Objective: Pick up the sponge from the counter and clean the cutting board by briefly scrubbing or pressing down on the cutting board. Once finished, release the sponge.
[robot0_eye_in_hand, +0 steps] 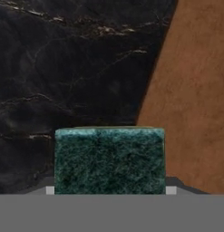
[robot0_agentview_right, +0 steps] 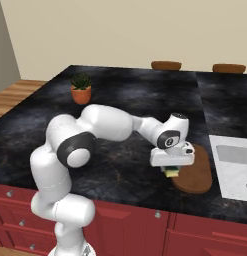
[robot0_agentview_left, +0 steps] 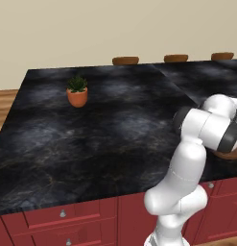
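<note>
Because the sponge (robot0_eye_in_hand: pixel 109 159) must be carried to the board, the hand (robot0_agentview_right: pixel 171 170) pinches it between its fingers and holds it low, green scrub face up and yellow base below. The sponge is a small block with a rough, fibrous top. It hangs over the edge where the black table (robot0_eye_in_hand: pixel 72 59) meets the cutting board (robot0_eye_in_hand: pixel 195 90), which lies just to one side of the hand, partly under it. The cutting board is flat, brown and matt, with rounded ends; the table is glossy with pale veins. Well beyond the hand stands a potted plant (robot0_agentview_right: pixel 81 88), out of the way.
</note>
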